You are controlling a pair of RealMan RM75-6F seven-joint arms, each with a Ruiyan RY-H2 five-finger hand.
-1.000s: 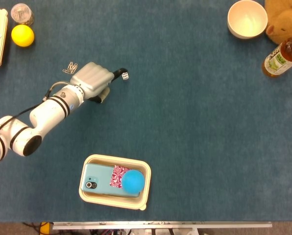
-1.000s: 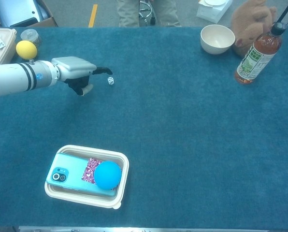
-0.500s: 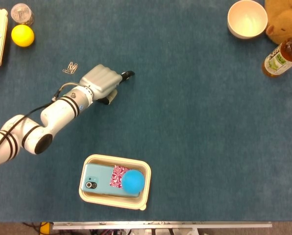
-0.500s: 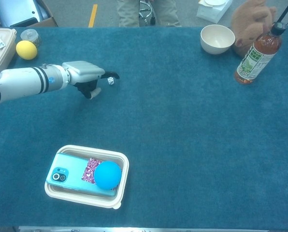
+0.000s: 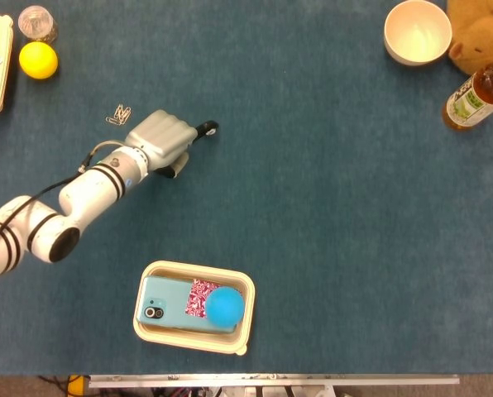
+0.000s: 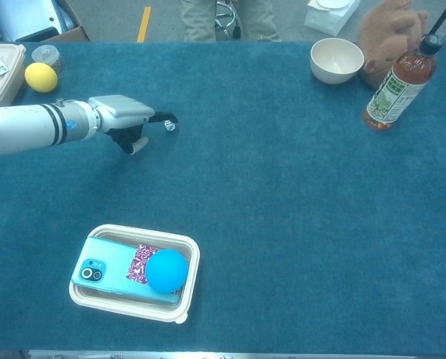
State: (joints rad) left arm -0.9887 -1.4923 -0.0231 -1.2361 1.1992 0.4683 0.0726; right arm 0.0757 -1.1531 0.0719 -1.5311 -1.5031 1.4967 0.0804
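Left of centre, the robot's left hand (image 6: 126,120) reaches across the blue desk (image 6: 283,194), dark fingertips (image 6: 169,118) over a small white die (image 6: 168,126); whether they pinch it cannot be told. Paper clips (image 5: 118,114) lie just above the hand; a cream tray (image 6: 189,288) sits lower left.

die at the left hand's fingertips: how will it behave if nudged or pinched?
The die is a small cube, so a nudge from the left hand would likely tumble it onto another face rather than slide it. The blue carpet-like tabletop probably stops it quickly. It looks hard and tiny beside the fingertips, so a pinch may squirt it sideways.
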